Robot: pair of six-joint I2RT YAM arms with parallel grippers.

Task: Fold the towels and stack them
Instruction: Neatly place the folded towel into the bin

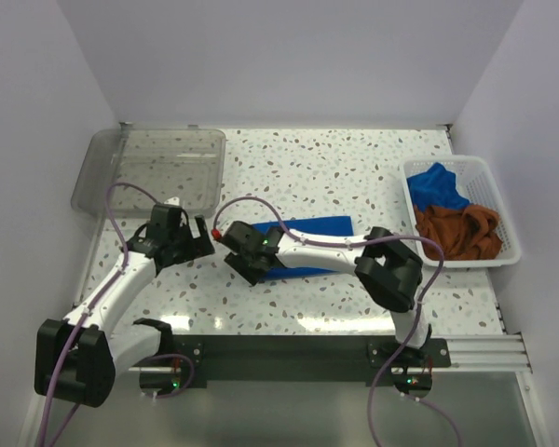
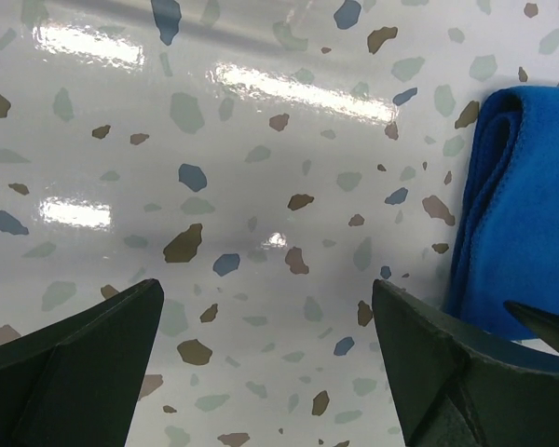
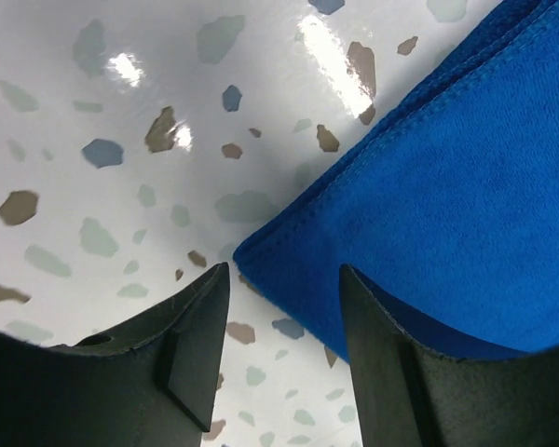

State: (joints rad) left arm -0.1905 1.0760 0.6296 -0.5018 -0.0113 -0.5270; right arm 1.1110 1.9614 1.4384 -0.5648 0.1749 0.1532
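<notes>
plainly, left gripper [image 2: 267, 291] gapes empty, right gripper [image 3: 284, 272] half-open over towel [image 3: 466, 186].

The right gripper [image 3: 284, 272] has its two dark fingers [image 3: 191, 354] standing apart, with nothing clamped between them. A folded blue towel [image 3: 447, 186] lies flat ahead and to its right. The towel's layered corner shows in the gap just past the fingertips, and the right finger overlaps the cloth. Ahead and to the left is the glossy speckled table [image 3: 121, 112], bright with glare.
</notes>
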